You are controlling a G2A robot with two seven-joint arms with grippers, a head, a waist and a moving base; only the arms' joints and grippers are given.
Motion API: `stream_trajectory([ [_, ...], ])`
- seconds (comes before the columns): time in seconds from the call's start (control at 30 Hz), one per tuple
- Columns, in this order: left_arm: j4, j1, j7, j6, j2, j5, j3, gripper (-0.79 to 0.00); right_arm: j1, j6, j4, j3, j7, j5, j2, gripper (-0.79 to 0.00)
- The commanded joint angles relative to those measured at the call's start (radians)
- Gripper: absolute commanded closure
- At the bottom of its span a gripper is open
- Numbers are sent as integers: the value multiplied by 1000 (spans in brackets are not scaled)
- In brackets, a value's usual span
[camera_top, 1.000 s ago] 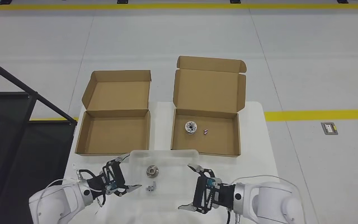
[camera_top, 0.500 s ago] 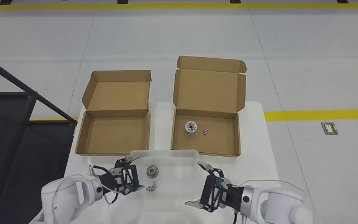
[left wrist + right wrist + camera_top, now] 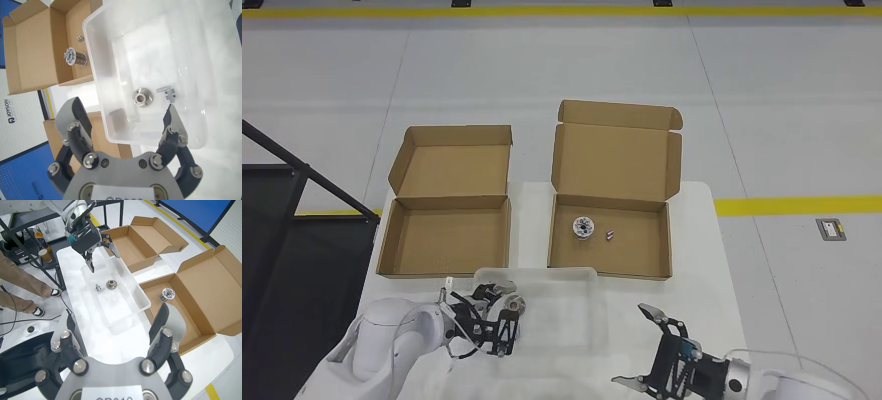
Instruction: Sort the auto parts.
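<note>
Now, left end effector [image 3: 505, 320]: fingers wide apart, empty, has come over the clear tray [image 3: 542, 271].
Flange [image 3: 142, 97], bracket [image 3: 167, 92]: inside the tray, side by side.
Right end effector [image 3: 116, 311]: wide apart, empty, drawn back from the tray.

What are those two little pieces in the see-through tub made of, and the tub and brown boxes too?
Round flanged piece: seemingly bare metal, perhaps steel or aluminium; silvery with a bright machined sheen. Small bracket: also metal, duller grey. Tub: clear glossy plastic; the surface beneath shows through and highlights glint. Boxes: matte brown cardboard, with folded flaps.
</note>
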Motion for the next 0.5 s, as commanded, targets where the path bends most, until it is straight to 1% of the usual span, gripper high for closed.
stream_trajectory([
  [0.0, 0, 0, 1, 0, 0, 0, 0, -785, 1, 0, 0, -1, 0, 0, 0, -785],
  [0.13, 0, 0, 1, 0, 0, 0, 0, -785, 1, 0, 0, -1, 0, 0, 0, -785],
  [0.23, -8, 15, -18, 34, -2, -1, 19, -785, 1, 0, 0, -1, 0, 0, 0, -785],
  [0.27, 3, 10, -22, 34, -5, -34, 15, -785, 1, 0, 0, -1, 0, 0, 0, -785],
  [0.33, 32, -8, -48, 0, -10, -93, 20, -785, 1, 0, 0, -1, 0, 0, 0, -785],
  [0.47, 79, -69, -120, 0, -15, -164, 90, -785, 1, 0, 0, -1, 0, 0, 0, -785],
])
